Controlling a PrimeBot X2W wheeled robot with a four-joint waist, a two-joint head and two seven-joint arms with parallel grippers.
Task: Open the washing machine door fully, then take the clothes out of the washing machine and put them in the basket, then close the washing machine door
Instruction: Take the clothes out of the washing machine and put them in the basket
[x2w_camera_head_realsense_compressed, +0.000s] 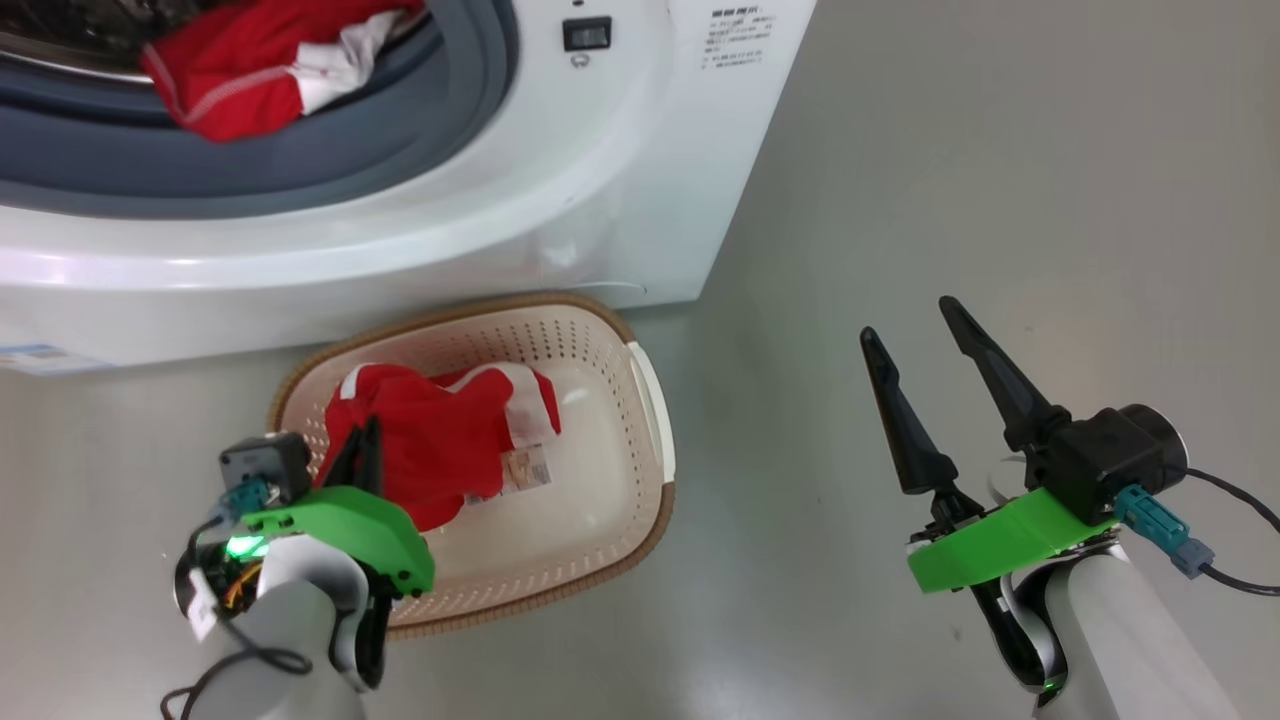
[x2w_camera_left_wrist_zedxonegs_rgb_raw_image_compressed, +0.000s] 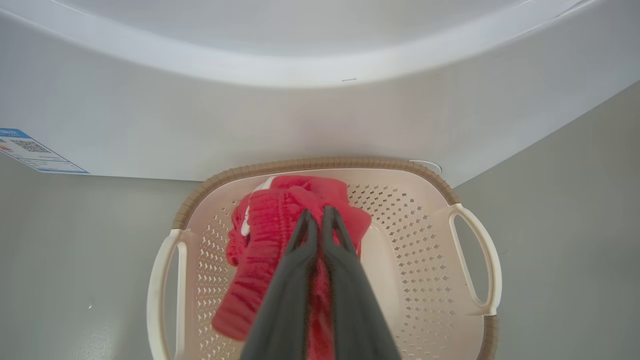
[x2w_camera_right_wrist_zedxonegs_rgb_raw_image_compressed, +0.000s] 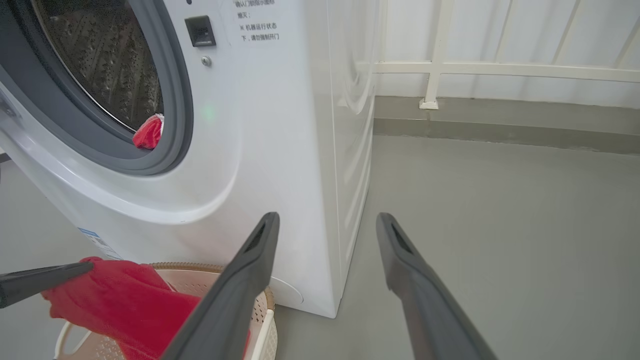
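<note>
My left gripper (x2w_camera_head_realsense_compressed: 368, 432) is shut on a red garment (x2w_camera_head_realsense_compressed: 440, 450) with white trim, holding it over the cream basket (x2w_camera_head_realsense_compressed: 610, 470). Seen from the left wrist, the shut fingertips (x2w_camera_left_wrist_zedxonegs_rgb_raw_image_compressed: 317, 214) pinch the red cloth (x2w_camera_left_wrist_zedxonegs_rgb_raw_image_compressed: 270, 240), which drapes down into the basket (x2w_camera_left_wrist_zedxonegs_rgb_raw_image_compressed: 310, 164). More red and white clothes (x2w_camera_head_realsense_compressed: 240, 80) lie at the mouth of the white washing machine (x2w_camera_head_realsense_compressed: 600, 180), on its grey seal. The washing machine door is out of view. My right gripper (x2w_camera_head_realsense_compressed: 908, 318) stands open and empty above the floor, right of the basket.
The basket sits on the grey floor right against the machine's front. In the right wrist view, a white railing (x2w_camera_right_wrist_zedxonegs_rgb_raw_image_compressed: 435, 65) and a wall run behind the machine (x2w_camera_right_wrist_zedxonegs_rgb_raw_image_compressed: 280, 150). Bare floor (x2w_camera_head_realsense_compressed: 1000, 200) stretches to the right.
</note>
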